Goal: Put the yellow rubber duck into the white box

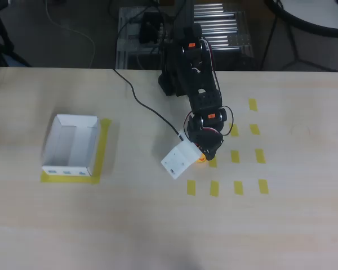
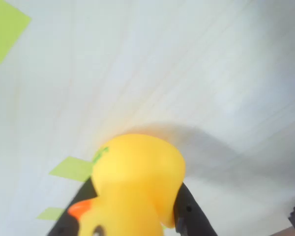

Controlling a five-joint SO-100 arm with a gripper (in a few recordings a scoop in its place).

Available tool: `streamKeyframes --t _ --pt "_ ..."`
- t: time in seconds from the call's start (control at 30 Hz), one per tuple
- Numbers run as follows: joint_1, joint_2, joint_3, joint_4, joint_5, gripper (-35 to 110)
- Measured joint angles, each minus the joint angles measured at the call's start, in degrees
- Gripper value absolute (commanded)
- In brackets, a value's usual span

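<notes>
Duck (image 2: 137, 182) sits between the gripper's (image 1: 205, 154) 2 dark fingers (image 2: 189, 214), apparently pinched at its body. Likely light, soft, slightly springy; a mid-body hold suits the carry to the box (image 1: 71, 145).

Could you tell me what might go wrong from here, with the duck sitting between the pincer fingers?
The yellow rubber duck is round and smooth, and the dark fingers of the pincer touch only its lower sides, so it could squirt out on lifting. The white box lies far left in the overhead view; a loose grip may drop the duck on the way. Its walls are low, so a high release could bounce it out.
</notes>
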Motion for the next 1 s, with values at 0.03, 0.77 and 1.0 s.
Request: streamKeyframes --t 0.03,0.77,1.0 --pt "0.0 0.0 -0.26 0.26 0.18 0" --pt "55.11 30.5 -12.83 -11.95 6.24 0" --pt "70.49 17.49 -11.25 -23.73 -1.49 0"
